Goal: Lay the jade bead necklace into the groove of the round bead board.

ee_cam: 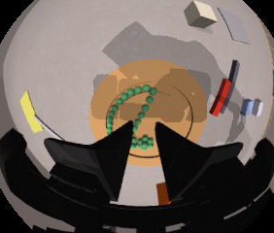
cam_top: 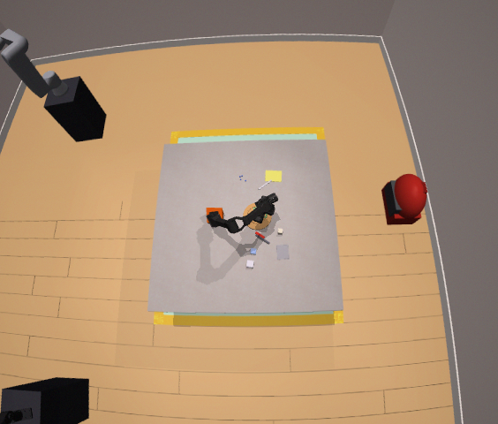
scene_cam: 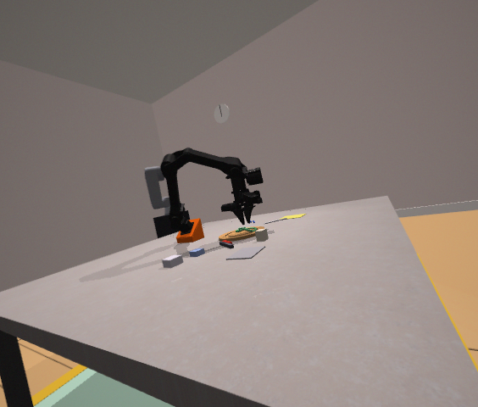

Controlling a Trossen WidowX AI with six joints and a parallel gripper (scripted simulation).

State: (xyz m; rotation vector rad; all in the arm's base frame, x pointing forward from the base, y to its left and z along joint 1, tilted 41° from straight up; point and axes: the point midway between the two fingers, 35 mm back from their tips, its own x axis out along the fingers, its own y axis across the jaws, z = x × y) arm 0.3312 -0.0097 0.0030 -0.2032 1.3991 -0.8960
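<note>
The jade bead necklace (scene_cam: 241, 229) (ee_cam: 119, 101) lies on the round bead board (cam_top: 258, 226) (scene_cam: 226, 236) (ee_cam: 98, 104). In the wrist view, one run of beads curves along the left side of the ring groove. From its upper end, another run cuts down across the inside to a bunched clump near the fingertips. The right side of the groove is bare. My gripper (scene_cam: 246, 222) (ee_cam: 144, 124) is partly open, with a narrow empty gap between its fingertips, above the board. The fingers hide some lower left beads.
A red and dark tool (cam_top: 260, 235) (ee_cam: 221, 97) and a beige block (cam_top: 280, 230) (scene_cam: 261, 235) are near the board. Farther off are a grey sheet (cam_top: 282, 252), blue block (cam_top: 252, 251), white block (cam_top: 250, 263), yellow pad (cam_top: 273, 175) and thin stick (cam_top: 264, 185).
</note>
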